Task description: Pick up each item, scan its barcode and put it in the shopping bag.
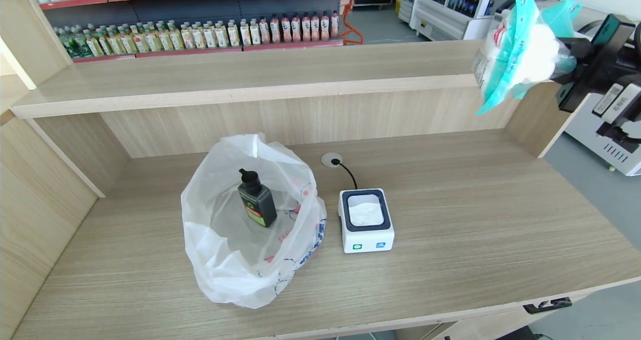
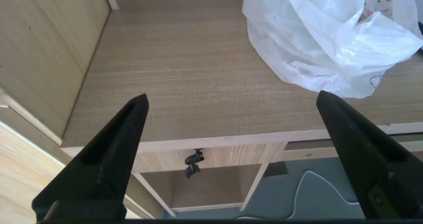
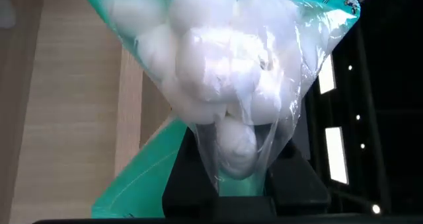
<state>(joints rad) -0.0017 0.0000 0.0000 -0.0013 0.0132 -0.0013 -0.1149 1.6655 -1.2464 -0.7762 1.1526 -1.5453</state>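
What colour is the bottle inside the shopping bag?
Black bottle with a green label; best in the head view.

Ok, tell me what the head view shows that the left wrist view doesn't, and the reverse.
Head view adds: the black bottle in the shopping bag, the scanner, and the right gripper shut on a packet of white balls, held high. Left wrist view adds: the open left gripper and the recess under the counter edge. Shared: the bag and the counter.

Matt wood-grain counter. Thin, crinkled, translucent white plastic bag. Dark, smooth plastic bottle. Smooth white plastic scanner with a glossy window. Glossy clear-and-teal film packet of fluffy white balls.
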